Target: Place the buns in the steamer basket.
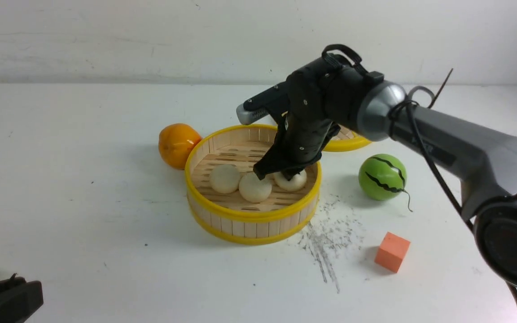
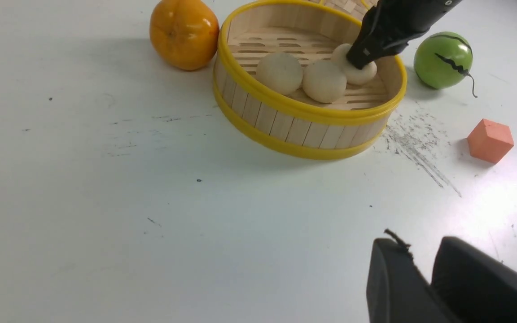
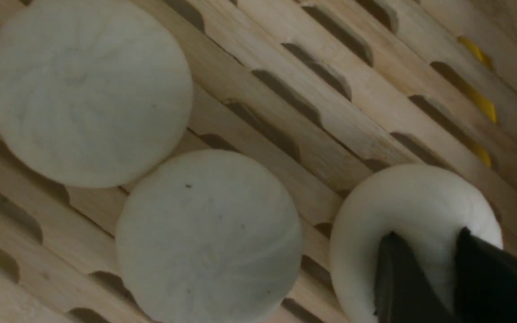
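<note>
The steamer basket (image 1: pixel 249 216) stands in the middle of the white table. All three buns lie on its slatted floor (image 3: pixel 330 121): one at the left (image 1: pixel 225 178), one in the middle (image 1: pixel 255 187), one at the right (image 1: pixel 293 182). My right gripper (image 1: pixel 282 172) reaches down into the basket and is part open at the right bun (image 3: pixel 411 202), its fingertips (image 3: pixel 391 269) resting on it. That bun rests on the floor. My left gripper (image 2: pixel 420 251) is part open and empty, low at the near left, far from the basket (image 2: pixel 285 125).
An orange (image 1: pixel 177 144) touches the basket's far left side. A green striped melon ball (image 1: pixel 382 176) lies to its right and an orange-pink cube (image 1: pixel 392 251) nearer me. The flat lid (image 1: pixel 350 142) lies behind, mostly hidden by my right arm. Dark scuff marks (image 1: pixel 323 237) lie right of the basket.
</note>
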`<move>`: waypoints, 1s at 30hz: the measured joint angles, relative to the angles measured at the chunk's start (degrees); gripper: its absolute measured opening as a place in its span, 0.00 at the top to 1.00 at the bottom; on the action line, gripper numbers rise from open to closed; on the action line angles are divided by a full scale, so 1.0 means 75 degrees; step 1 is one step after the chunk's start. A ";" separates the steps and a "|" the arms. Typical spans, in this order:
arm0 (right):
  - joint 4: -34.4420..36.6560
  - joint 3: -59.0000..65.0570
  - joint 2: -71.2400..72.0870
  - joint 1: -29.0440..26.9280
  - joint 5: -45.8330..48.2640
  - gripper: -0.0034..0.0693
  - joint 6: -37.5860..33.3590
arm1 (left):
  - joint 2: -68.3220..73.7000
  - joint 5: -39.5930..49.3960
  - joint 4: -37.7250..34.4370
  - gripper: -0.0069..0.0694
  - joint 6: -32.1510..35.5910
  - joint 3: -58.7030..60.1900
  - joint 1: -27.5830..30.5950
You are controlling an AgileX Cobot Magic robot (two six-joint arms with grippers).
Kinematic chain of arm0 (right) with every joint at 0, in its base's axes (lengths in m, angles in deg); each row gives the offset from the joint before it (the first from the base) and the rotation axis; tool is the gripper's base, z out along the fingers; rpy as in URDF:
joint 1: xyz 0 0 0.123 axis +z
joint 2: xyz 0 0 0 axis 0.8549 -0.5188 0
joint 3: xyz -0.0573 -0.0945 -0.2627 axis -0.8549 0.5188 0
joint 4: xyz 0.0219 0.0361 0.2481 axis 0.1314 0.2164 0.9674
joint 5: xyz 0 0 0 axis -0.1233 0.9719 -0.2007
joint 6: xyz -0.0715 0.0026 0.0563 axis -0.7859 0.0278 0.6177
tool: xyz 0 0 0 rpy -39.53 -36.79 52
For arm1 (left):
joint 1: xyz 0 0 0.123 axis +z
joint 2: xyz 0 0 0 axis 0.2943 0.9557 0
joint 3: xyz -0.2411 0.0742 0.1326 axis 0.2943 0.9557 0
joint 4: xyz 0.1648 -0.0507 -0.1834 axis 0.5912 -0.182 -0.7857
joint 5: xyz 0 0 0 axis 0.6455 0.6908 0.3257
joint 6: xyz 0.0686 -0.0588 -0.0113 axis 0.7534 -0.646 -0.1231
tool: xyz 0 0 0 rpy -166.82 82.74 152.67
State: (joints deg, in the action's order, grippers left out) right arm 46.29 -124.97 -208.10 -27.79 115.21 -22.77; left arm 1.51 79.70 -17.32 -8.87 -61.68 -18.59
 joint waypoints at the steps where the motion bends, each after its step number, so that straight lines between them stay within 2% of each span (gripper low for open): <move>1: 0.0000 -0.0008 0.0000 0.0000 -0.0033 0.62 0.0041 | 0.0000 0.0000 0.0000 0.73 0.0000 0.0000 0.0000; 3: 0.0000 -0.0014 0.0027 0.0000 -0.0040 0.52 0.0139 | 0.0000 0.0000 0.0000 0.73 0.0000 0.0000 0.0000; 4: 0.0000 -0.0014 0.0089 0.0000 -0.0012 0.43 0.0172 | 0.0000 0.0000 0.0000 0.73 0.0000 0.0000 0.0000; 5: 0.0000 -0.0014 0.0100 0.0000 -0.0004 0.43 0.0172 | 0.0000 0.0000 0.0000 0.73 0.0000 0.0000 0.0000; 7: 0.0087 -0.0031 0.0285 0.0000 0.0114 0.32 0.0197 | 0.0000 0.0000 0.0000 0.72 0.0000 0.0000 0.0000; 10: 0.0301 -0.0183 0.0712 0.0000 0.0554 0.26 0.0067 | 0.0000 0.0000 0.0000 0.72 0.0000 0.0000 0.0000; 13: 0.0486 -0.0340 0.1197 0.0000 0.0994 0.27 -0.0306 | 0.0000 0.0000 0.0000 0.72 0.0000 0.0000 0.0000; 18: 0.0971 -0.0439 0.2419 0.0000 0.2049 0.47 -0.1230 | 0.0000 0.0000 0.0000 0.72 -0.0002 0.0006 0.0000; 19: 0.0988 -0.0439 0.2514 0.0000 0.2066 0.48 -0.1257 | 0.0000 0.0000 0.0000 0.72 -0.0002 0.0006 0.0000; 20: 0.1152 -0.0401 0.3003 0.0000 0.2153 0.61 -0.1471 | 0.0000 0.0000 0.0000 0.72 -0.0002 0.0006 0.0000; 25: 0.1500 0.0566 0.4450 0.0000 0.2177 0.93 -0.1782 | 0.0000 -0.0009 0.0000 0.72 -0.0002 0.0022 0.0000; 27: 0.1628 0.1102 0.5068 0.0000 0.2186 0.97 -0.1910 | 0.0000 -0.0009 0.0000 0.72 -0.0002 0.0028 0.0000; 30: 0.1871 0.2280 0.6111 0.0000 0.2192 0.98 -0.2083 | 0.0000 -0.0009 0.0000 0.72 -0.0002 0.0028 0.0000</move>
State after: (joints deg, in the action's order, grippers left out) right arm 60.32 -107.87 -162.27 -27.79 131.65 -38.40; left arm 1.51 79.63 -17.32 -8.89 -61.47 -18.59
